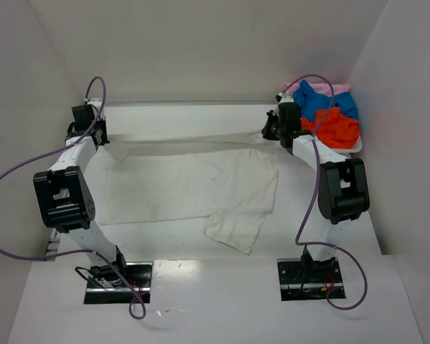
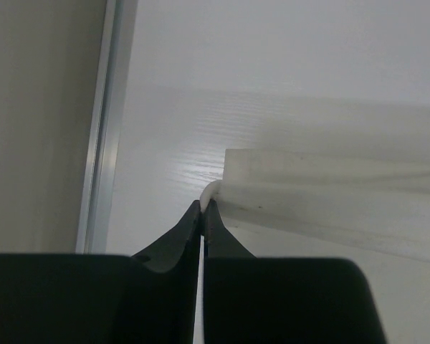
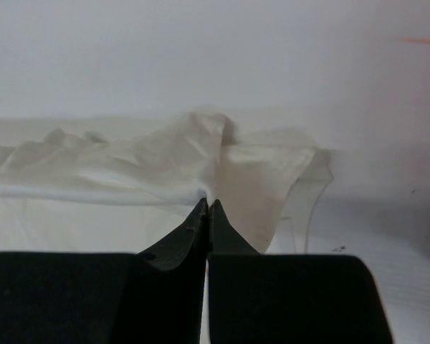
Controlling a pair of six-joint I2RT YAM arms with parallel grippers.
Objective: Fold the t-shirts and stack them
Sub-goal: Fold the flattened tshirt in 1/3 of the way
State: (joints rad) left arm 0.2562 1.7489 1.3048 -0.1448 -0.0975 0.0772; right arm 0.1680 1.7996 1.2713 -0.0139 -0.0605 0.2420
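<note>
Top view: left gripper [image 1: 99, 140] and right gripper [image 1: 274, 129] are both pinched shut on the far edge of the large plain off-white cloth t-shirt [image 1: 193, 188]. It lies spread mid-table between the arms. A heap of bright blue, orange-red and pale pink shirts [image 1: 331, 116] sits far right.

Left wrist view: left gripper [image 2: 203, 208] closed, a nub of the t-shirt [image 2: 330, 204] at the tips.

Right wrist view: right gripper [image 3: 206, 206] closed on a peaked fold of the t-shirt [image 3: 165, 154].

Judged light, limp and prone to sag. Best held at the hem corners, both ends together.
</note>
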